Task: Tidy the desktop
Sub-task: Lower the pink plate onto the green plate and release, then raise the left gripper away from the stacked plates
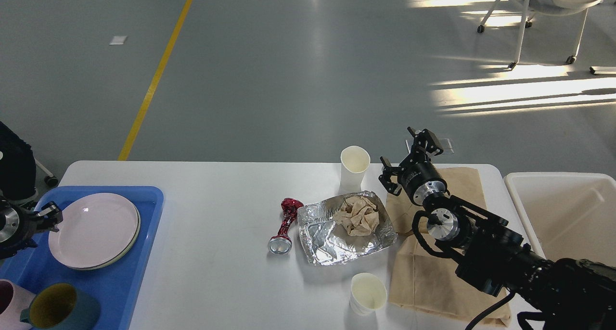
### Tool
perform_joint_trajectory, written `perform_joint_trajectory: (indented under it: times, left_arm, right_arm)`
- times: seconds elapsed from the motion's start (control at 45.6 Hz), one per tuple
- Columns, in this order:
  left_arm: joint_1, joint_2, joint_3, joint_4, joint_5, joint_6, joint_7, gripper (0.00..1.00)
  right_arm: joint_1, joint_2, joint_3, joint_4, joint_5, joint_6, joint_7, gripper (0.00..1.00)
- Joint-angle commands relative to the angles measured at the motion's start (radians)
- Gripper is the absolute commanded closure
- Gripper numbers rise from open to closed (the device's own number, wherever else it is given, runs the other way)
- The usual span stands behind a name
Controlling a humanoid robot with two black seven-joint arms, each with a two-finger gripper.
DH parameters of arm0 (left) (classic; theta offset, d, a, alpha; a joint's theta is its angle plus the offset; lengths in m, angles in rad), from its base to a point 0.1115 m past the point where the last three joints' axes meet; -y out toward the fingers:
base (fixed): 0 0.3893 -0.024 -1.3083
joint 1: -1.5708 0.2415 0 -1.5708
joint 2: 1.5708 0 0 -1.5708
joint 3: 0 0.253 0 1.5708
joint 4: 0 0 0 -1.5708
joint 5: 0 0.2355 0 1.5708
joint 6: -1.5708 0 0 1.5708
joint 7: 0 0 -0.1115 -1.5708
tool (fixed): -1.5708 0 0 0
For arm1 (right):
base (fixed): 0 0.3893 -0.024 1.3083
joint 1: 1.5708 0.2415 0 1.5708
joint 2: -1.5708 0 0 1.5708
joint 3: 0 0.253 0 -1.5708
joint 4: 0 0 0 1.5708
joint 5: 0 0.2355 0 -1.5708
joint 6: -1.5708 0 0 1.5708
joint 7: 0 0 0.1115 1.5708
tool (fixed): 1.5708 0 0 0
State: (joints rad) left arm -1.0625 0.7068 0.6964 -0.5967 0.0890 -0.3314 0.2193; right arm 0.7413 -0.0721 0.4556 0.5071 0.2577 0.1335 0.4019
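The white desktop (216, 214) carries litter in its middle. A crushed red can (285, 226) lies beside a foil tray (327, 243) that holds crumpled brown paper (358, 215). One paper cup (355, 166) stands at the far edge and another (368, 294) near the front. My right gripper (408, 153) hangs open and empty just right of the far cup, above a flat brown paper bag (433, 272). At the left rim of the pink plate (94, 229), my left gripper (49, 215) has its fingers apart, and the plate lies flat.
The pink plate tops a stack on a blue tray (144, 234) at the left, with a teal mug (60, 310) and a pink mug (7, 298) in front of it. A white bin (568, 214) stands off the right end. A wheeled chair (544, 12) is far behind.
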Motion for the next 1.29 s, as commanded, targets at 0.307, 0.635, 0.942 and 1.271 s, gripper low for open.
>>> perform_joint_trajectory:
  times: [0.307, 0.635, 0.942, 1.271]
  left_arm:
    - [-0.019, 0.034, -0.078, 0.035, -0.011, 0.054, -0.001, 0.09]
    - [-0.044, 0.077, -0.254, 0.054, -0.015, 0.055, -0.005, 0.04]
    - [0.170, 0.068, -0.809, 0.071, -0.017, 0.057, -0.006, 0.04]
    - [0.383, -0.027, -1.481, 0.069, -0.014, 0.037, -0.028, 0.04]
  right_arm:
    - [0.001, 0.000, 0.000, 0.001, 0.000, 0.000, 0.000, 0.00]
    - [0.001, 0.000, 0.000, -0.001, 0.000, 0.000, 0.000, 0.00]
    - [0.001, 0.000, 0.000, 0.001, 0.000, 0.000, 0.000, 0.00]
    - [0.000, 0.000, 0.000, -0.001, 0.000, 0.000, 0.000, 0.00]
